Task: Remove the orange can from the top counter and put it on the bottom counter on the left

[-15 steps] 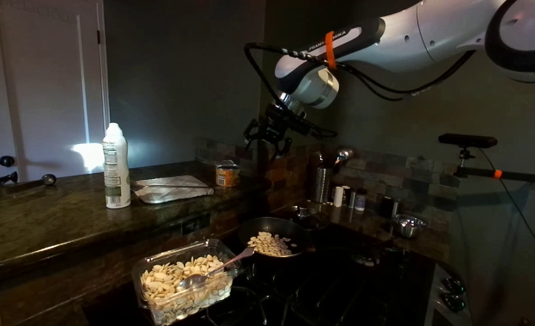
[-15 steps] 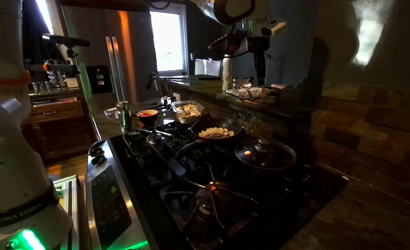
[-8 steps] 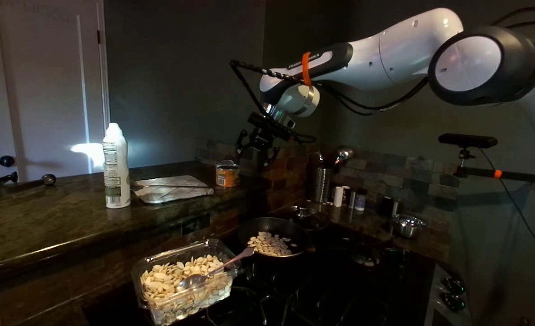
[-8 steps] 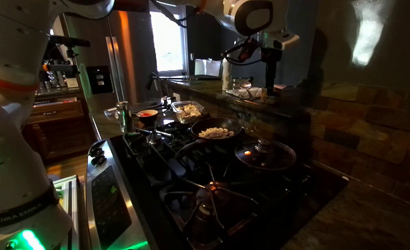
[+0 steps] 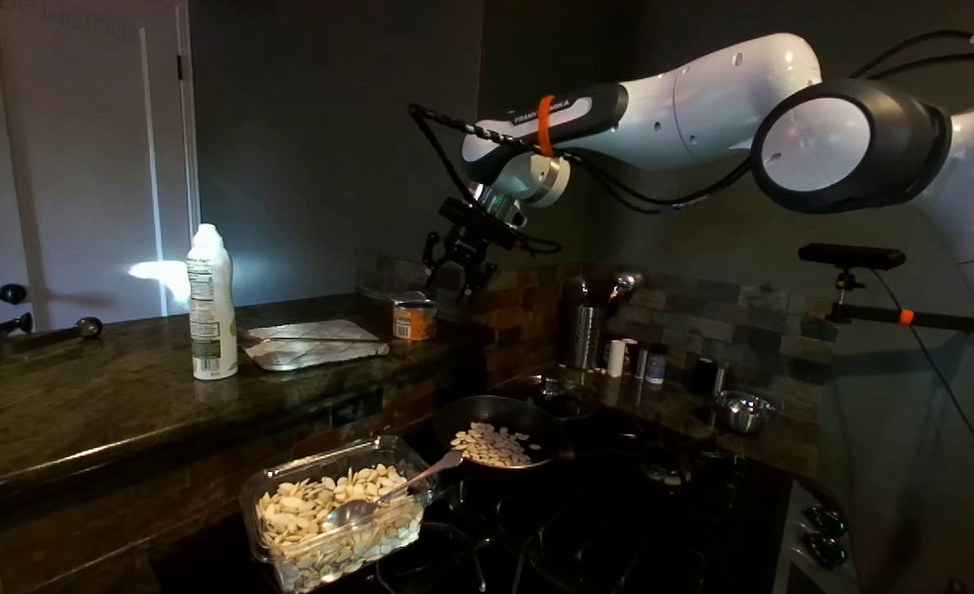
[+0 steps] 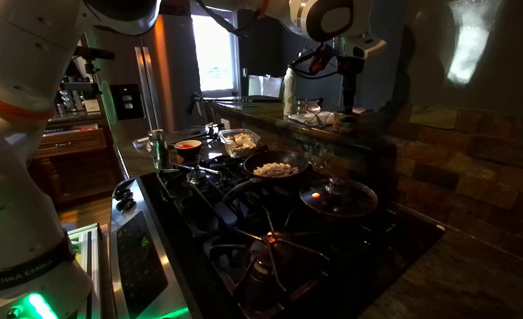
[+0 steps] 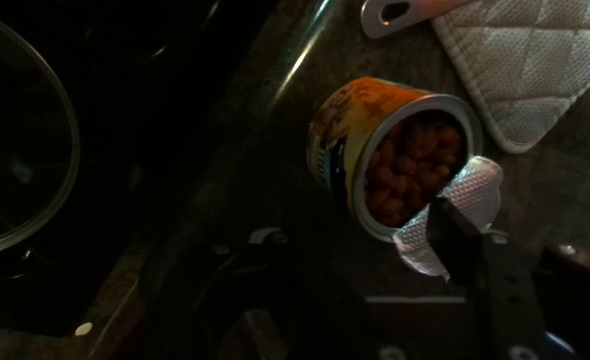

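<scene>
The orange can (image 5: 414, 322) stands upright on the top counter (image 5: 124, 371), near the wall. In the wrist view the orange can (image 7: 374, 100) is open, with a peeled foil lid on its rim and reddish-brown contents. My gripper (image 5: 447, 289) is open and empty, just above and slightly right of the can in this exterior view. In the wrist view the right fingertip (image 7: 444, 220) overlaps the foil lid; whether it touches cannot be told. The left finger is lost in shadow. In an exterior view the dim can (image 6: 342, 126) sits below the gripper. The dark bottom counter (image 6: 443, 283) shows beside the stove.
A tall white bottle (image 5: 213, 313) and a quilted silver potholder (image 5: 313, 351) with a utensil stand left of the can. Below the ledge are a pan (image 5: 503, 408) of seeds, a clear tub (image 5: 338, 511) and a glass lid (image 6: 338, 199). A stone-tiled wall (image 6: 469, 177) lies close by.
The arm has moved left and down in an exterior view, bringing the gripper closer over the can. The last half second shows only a small shift. The can has not moved.
</scene>
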Robot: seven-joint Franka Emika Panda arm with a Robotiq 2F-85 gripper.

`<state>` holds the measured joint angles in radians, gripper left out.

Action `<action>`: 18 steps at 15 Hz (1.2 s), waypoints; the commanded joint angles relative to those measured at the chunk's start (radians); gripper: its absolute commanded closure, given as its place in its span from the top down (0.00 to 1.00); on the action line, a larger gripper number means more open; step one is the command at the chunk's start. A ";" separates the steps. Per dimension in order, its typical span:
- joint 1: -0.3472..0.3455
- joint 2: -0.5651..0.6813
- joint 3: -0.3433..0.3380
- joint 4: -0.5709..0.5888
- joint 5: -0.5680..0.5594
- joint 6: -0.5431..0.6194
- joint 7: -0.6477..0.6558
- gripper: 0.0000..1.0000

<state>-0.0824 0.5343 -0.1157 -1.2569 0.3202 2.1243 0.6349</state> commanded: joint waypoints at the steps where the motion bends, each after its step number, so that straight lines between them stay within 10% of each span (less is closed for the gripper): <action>1: -0.012 0.031 0.018 0.057 -0.004 -0.028 0.003 0.55; 4: -0.016 0.053 0.029 0.085 0.002 -0.036 -0.010 0.39; 10: -0.020 0.085 0.042 0.114 0.005 -0.065 -0.022 0.61; 18: -0.035 0.088 0.053 0.109 0.024 -0.071 -0.037 0.56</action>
<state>-0.0966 0.6014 -0.0844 -1.1780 0.3243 2.0846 0.6210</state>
